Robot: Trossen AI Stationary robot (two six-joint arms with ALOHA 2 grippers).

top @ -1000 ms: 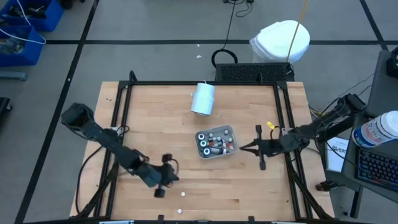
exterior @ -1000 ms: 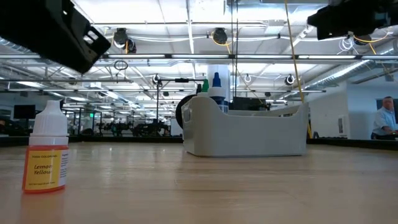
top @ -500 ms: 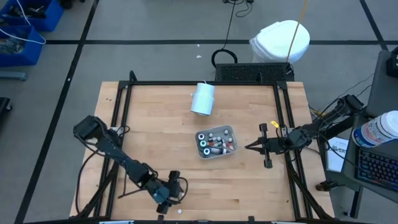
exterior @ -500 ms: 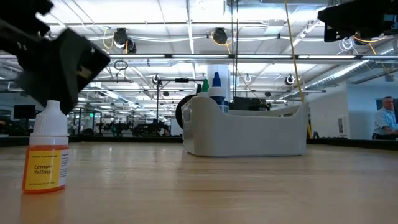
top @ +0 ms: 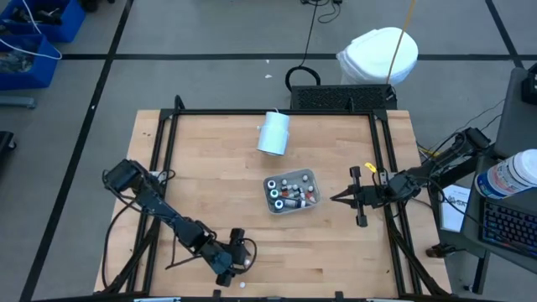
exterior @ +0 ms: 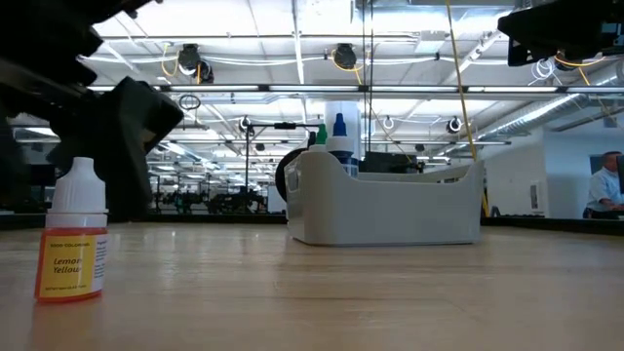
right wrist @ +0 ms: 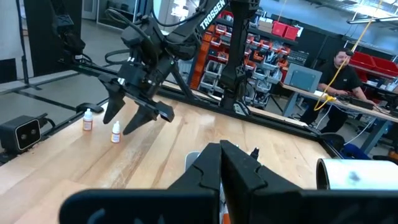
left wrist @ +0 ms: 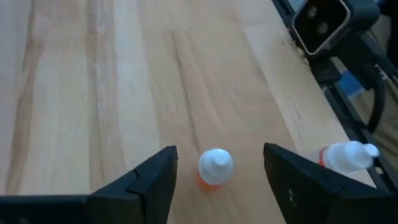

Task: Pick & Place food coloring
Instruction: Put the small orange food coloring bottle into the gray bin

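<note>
Near table's front edge, left claw (left wrist: 217,177) open astride upright bottle (left wrist: 215,168), label hidden, right claw (right wrist: 222,163) closed.

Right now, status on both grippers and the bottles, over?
Left gripper open, straddling an upright bottle near the table's front edge. Second bottle lies beside it. Right gripper shut, parked right of the tray. Nothing in the way.

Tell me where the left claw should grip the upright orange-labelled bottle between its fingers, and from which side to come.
Grip the upright bottle on its round body just below the white cap, coming straight down from above. It stands upright, so the open left claw probably only needs to descend and close. The fingers already flank it. Keep clear of the second bottle nearby.
</note>
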